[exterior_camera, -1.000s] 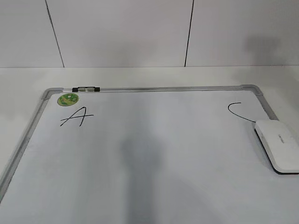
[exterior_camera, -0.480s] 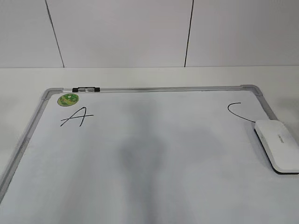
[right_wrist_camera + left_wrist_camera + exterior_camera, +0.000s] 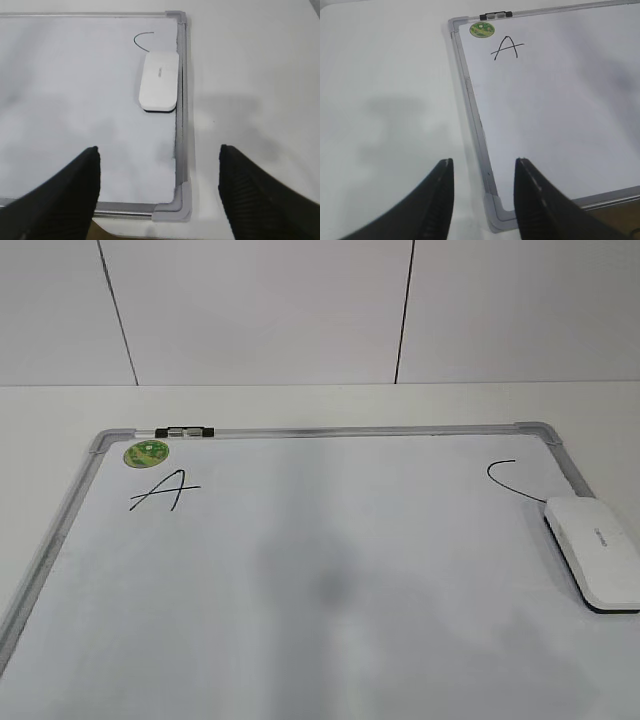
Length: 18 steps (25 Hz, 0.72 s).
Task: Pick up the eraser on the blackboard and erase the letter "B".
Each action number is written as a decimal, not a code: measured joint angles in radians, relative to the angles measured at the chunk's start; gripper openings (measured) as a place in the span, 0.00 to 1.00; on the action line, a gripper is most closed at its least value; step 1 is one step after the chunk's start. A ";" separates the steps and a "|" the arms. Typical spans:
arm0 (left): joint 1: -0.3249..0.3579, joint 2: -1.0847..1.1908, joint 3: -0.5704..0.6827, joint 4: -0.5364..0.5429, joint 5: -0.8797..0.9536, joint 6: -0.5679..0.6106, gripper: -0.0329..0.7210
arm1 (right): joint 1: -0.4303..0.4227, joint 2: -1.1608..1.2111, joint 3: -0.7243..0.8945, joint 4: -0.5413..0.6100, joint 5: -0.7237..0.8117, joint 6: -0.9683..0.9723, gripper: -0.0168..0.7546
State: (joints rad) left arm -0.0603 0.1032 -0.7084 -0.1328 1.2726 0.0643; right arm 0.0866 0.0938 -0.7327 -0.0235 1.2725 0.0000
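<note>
The blackboard (image 3: 330,429) is a white board with a grey frame, lying flat on the table. The white eraser (image 3: 595,550) lies on its right side next to the frame, covering the lower end of the curved "C" (image 3: 510,478). No letter "B" shows on the board; only a faint grey patch (image 3: 320,580) lies at its middle. Neither gripper shows in the exterior view. My left gripper (image 3: 484,162) is open and empty above the board's near left corner. My right gripper (image 3: 159,149) is open and empty above the near right corner, well short of the eraser (image 3: 159,80).
A slanted "A" (image 3: 165,490) and a round green sticker (image 3: 146,452) sit at the board's far left. A small black-and-silver clip (image 3: 185,430) is on the top frame. White table surrounds the board, with a white panelled wall behind.
The dark shadow over the middle of the board has faded and shrunk. The eraser and the board have not moved.
</note>
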 joint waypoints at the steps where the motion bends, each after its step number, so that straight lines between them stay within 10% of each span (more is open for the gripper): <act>1: 0.000 -0.031 0.025 0.000 0.000 0.000 0.45 | 0.000 -0.026 0.029 0.000 0.000 0.000 0.76; 18: 0.000 -0.091 0.185 0.022 -0.158 0.004 0.45 | 0.000 -0.111 0.223 -0.011 -0.090 0.000 0.76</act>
State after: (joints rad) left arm -0.0603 0.0125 -0.5238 -0.1108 1.1150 0.0681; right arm 0.0866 -0.0168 -0.5094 -0.0347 1.1822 0.0000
